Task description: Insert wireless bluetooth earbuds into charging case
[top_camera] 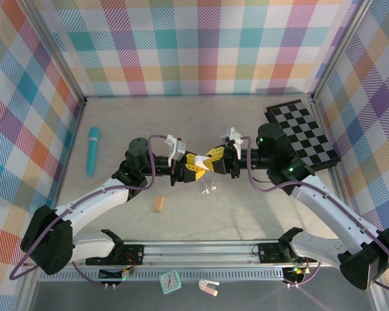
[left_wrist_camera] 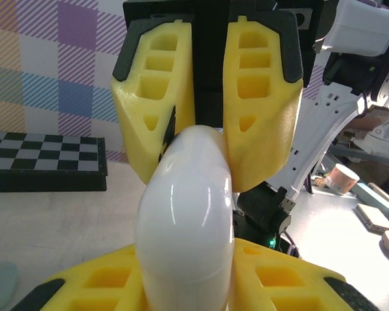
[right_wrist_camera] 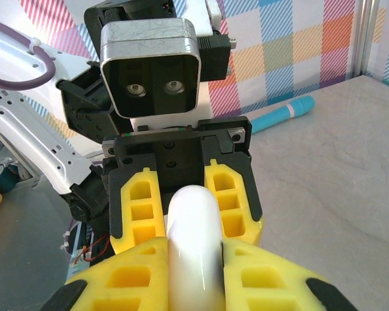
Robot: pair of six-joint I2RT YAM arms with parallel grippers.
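A glossy white pebble-shaped charging case (left_wrist_camera: 185, 240) hangs above the table's middle, lid closed, held by my right gripper. My left gripper (top_camera: 194, 167) is part open around its near end, yellow fingers (left_wrist_camera: 298, 282) at both sides. My right gripper (top_camera: 214, 159) faces it, shut on the other end of the case (right_wrist_camera: 193, 246), its fingers (right_wrist_camera: 282, 285) tight against the case. In the left wrist view the right gripper's fingers (left_wrist_camera: 262, 110) stand above the case. Two tiny white earbuds (top_camera: 207, 190) lie on the table just below the joined grippers.
A teal cylinder (top_camera: 92, 150) lies at the left. A black-and-white chessboard (top_camera: 303, 135) sits at the back right. A small tan ribbed block (top_camera: 158, 204) rests in front of the left arm. A small teal clock (top_camera: 170, 281) lies by the front rail.
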